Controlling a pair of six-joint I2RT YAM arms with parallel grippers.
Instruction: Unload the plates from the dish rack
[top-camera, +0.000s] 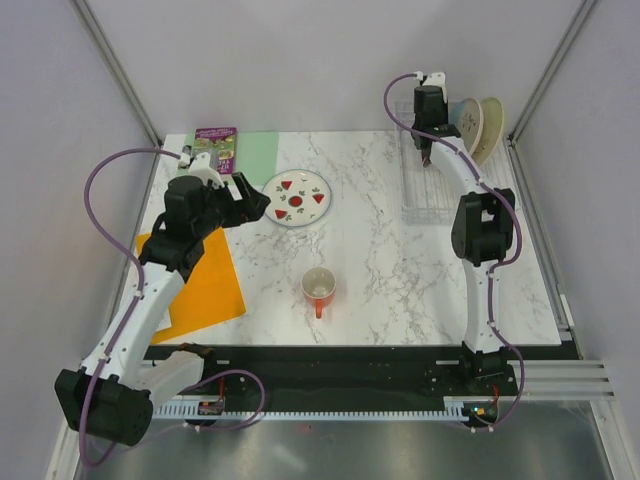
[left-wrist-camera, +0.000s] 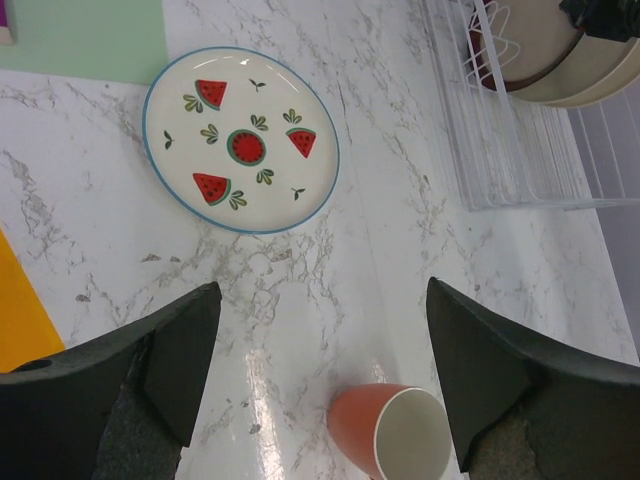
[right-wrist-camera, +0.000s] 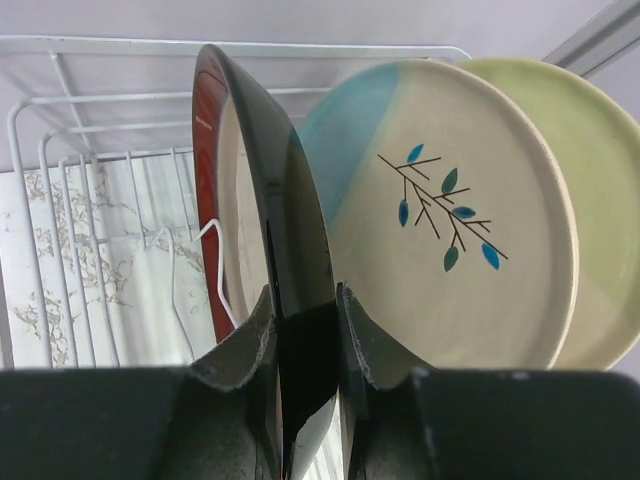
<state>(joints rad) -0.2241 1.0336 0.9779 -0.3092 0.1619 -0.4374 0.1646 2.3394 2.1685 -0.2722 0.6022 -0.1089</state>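
Note:
My right gripper is shut on the rim of the dark maroon-rimmed plate, which stands upright in the dish rack. To the right of it stand the cream plate with a blue sprig and the pale yellow plate. From above, the right gripper reaches into the far end of the dish rack. The plate with red fruit slices lies flat on the marble table. My left gripper hovers open near that fruit plate, holding nothing.
An orange-red mug stands mid-table; in the left wrist view the mug lies just below the left fingers. An orange mat lies at the left, with a pale green mat and a purple packet at the back left.

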